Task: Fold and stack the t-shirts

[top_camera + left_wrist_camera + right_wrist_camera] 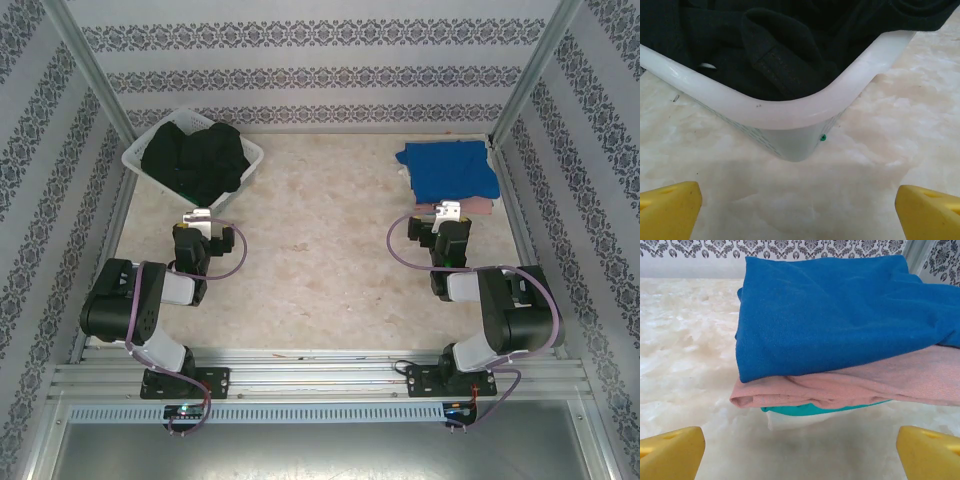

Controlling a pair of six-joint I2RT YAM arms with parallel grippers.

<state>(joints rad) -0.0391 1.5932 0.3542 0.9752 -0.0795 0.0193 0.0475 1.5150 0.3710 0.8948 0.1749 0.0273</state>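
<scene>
A crumpled black t-shirt [195, 160] fills the white basket [138, 150] at the back left; in the left wrist view its dark folds [785, 45] lie behind the basket's rounded rim [790, 112]. At the back right sits a folded stack: a blue t-shirt [447, 168] on top, pink [865, 382] under it, green [805, 410] below, and a white layer [790, 421] at the bottom. My left gripper [199, 217] hovers open just in front of the basket corner. My right gripper [449, 211] stands open just in front of the stack, nothing between its yellow fingertips [672, 452].
The marbled tabletop [310, 230] stretches between basket and stack. Patterned walls close in on three sides, with metal posts [90, 70] at the back corners. Both arm bases sit on the aluminium rail [320, 375] at the near edge.
</scene>
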